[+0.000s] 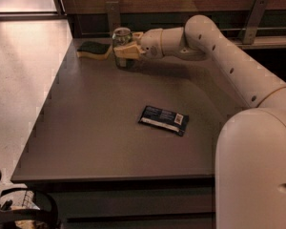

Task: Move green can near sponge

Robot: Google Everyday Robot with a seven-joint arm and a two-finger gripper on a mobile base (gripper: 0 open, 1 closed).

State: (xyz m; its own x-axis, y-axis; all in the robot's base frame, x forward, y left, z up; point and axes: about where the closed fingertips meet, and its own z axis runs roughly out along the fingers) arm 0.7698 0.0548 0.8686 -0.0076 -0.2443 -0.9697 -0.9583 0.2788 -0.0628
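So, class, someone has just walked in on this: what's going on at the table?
The robot's single arm reaches to the far left corner of the table. There its gripper is opening around the green can, which stands upright. The sponge lies just to the left of the can, close by, so the can looks about where it should be. A dark snack packet lies flat near the middle of the table, well away from the gripper.

Arm outstretched; gripper (123, 51) at far reach, opening around green can (122, 34).
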